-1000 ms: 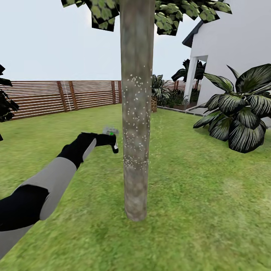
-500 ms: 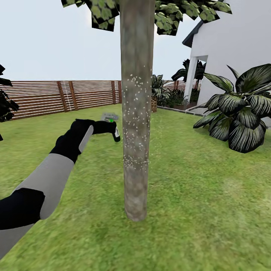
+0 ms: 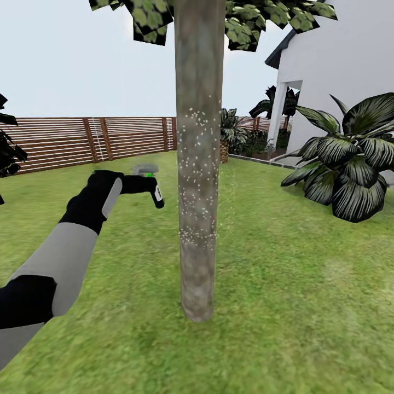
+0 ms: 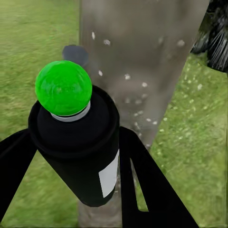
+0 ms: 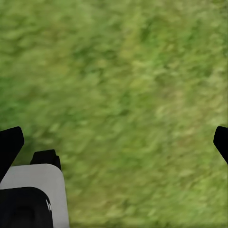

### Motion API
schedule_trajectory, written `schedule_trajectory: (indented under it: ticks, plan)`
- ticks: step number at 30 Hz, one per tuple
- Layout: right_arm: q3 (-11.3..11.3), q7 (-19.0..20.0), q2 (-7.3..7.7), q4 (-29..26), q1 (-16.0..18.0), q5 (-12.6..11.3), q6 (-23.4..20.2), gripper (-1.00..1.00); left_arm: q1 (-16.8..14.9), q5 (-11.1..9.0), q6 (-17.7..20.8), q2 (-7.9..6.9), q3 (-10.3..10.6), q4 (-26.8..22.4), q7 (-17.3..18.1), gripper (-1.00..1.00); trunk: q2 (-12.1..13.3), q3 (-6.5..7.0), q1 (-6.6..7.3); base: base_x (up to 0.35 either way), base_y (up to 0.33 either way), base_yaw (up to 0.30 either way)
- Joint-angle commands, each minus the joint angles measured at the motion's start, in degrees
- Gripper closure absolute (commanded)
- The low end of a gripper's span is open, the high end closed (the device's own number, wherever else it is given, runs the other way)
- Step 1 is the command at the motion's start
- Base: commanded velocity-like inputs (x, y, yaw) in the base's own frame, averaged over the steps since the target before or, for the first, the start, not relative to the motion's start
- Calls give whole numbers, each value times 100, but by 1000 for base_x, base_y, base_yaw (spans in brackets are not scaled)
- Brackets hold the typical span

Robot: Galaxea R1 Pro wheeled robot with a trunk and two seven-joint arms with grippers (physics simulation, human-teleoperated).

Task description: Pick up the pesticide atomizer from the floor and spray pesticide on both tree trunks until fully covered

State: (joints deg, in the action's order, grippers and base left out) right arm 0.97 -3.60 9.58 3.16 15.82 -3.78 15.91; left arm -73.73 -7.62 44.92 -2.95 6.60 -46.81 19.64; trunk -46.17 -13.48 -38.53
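Left gripper pinches the pesticide atomizer, green top aimed at the speckled tree trunk; right gripper spread over grass

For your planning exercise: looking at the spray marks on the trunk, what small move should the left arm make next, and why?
Probably raise the atomizer, held in the left pincer, toward the trunk's upper part: white specks cover only a middle band, leaving bark above and below bare.
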Motion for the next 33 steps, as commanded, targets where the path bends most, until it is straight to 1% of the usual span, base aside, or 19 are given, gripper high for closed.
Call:
schedule_trajectory:
  ticks: [1,3,5,7,8,12,13,15,17,18,20,21,22,23,24,27,29,30,33]
  plan:
    - [0,0,0,0,0,0,-2,-100,-1,-22,-3,-5,0,83,-13,100,-1,1,0,0,0,0]
    - [0,0,0,0,0,0,-1,-100,-1,-23,-29,-10,7,284,-13,100,-1,1,0,0,0,0]
    - [0,0,0,0,0,0,0,-100,-1,-27,-189,-9,16,542,-11,100,-1,1,0,0,0,0]
    - [0,0,0,0,0,0,0,-100,-1,-28,-461,2,28,927,-12,100,-1,1,0,0,0,0]
    - [0,0,0,0,0,0,-2,-100,-1,-29,-643,8,35,1199,-11,100,-1,1,0,0,0,0]
    - [0,0,0,0,0,0,-4,-100,-1,-29,-1145,16,50,1844,-6,100,-1,1,0,0,0,0]
    - [0,0,0,0,0,0,-2,-100,-1,-29,-1330,21,54,2111,-5,100,-1,1,0,0,0,0]
    - [0,0,0,0,0,0,-1,-100,-1,-29,-1636,37,59,2485,-5,100,-1,1,0,0,0,0]
    - [0,0,0,0,0,0,-2,-100,-1,-29,-2025,49,67,2901,-4,100,-1,1,0,0,0,0]
    - [0,0,0,0,0,0,-1,-100,-1,-29,-2393,54,73,3295,-4,100,-1,1,0,0,0,0]
    - [0,0,0,0,0,0,0,-100,-1,-29,-2697,58,76,3679,1,100,-1,1,0,0,0,0]
    - [0,0,0,0,0,0,0,-100,-1,-29,-2809,65,76,3793,2,100,-1,1,0,0,0,0]
    - [0,0,0,0,0,0,0,-100,-1,-29,-3131,91,77,4100,3,100,-1,1,0,0,0,0]
    - [0,0,0,0,0,0,0,-100,-1,-25,-3359,109,74,4296,4,100,-1,1,0,0,0,0]
    - [0,0,0,0,0,0,0,-100,-1,-23,-3479,122,73,4398,4,100,-1,1,0,0,0,0]
    - [0,0,0,-2,0,0,0,-100,98,-21,-3572,133,77,4483,5,100,-1,1,0,0,0,0]
    - [0,0,0,-7,0,0,-3,-100,430,-21,-3609,135,78,4500,3,100,-1,1,0,0,0,0]
    - [0,0,0,-7,0,0,-2,-100,572,-21,-3699,133,78,4502,0,100,-1,1,0,0,0,0]
    - [1,0,0,-9,0,0,0,-100,843,-19,-4155,129,78,4505,-3,100,-1,1,0,0,0,0]
